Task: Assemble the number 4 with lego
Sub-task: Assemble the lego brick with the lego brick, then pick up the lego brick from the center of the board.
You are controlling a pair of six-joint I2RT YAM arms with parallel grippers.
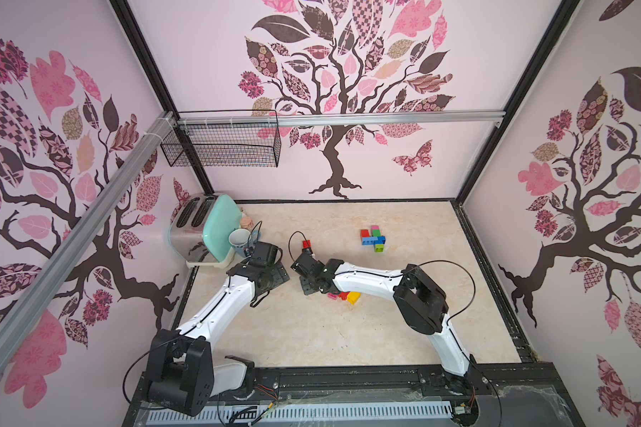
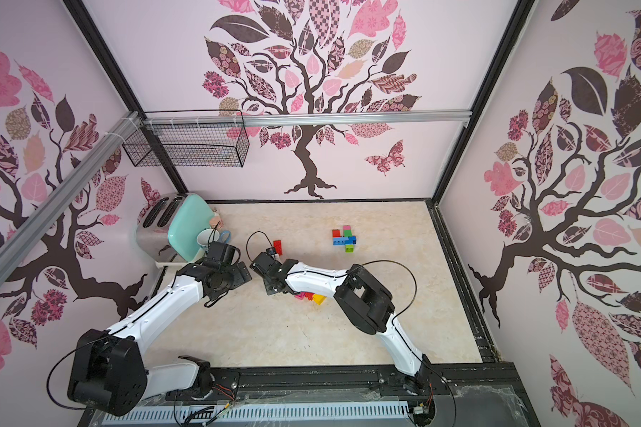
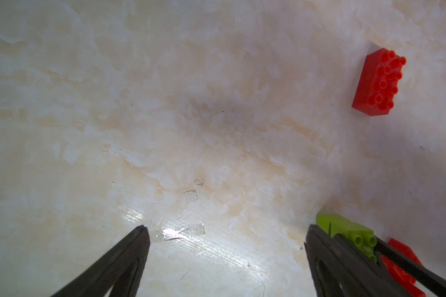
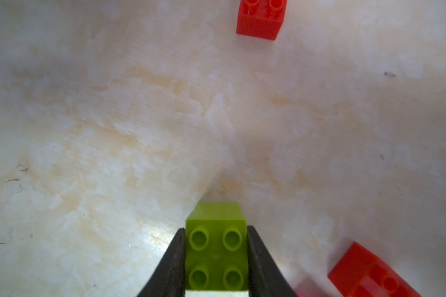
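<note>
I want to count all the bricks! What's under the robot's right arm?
A pink brick, a red brick and a yellow brick peek out from under the right arm. The arm covers part of each and would hide any others.

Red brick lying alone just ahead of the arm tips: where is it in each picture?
Both top views: red brick, just beyond the right gripper.
Left wrist: upper right.
Right wrist: top edge, cut off.
Shared landmark: that gripper clamping the green brick.

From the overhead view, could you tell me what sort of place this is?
Probably a robot test booth staged as a kitchen corner: tree-patterned walls, a marble-look tabletop, a mint toaster, and a hanging wire basket.
</note>
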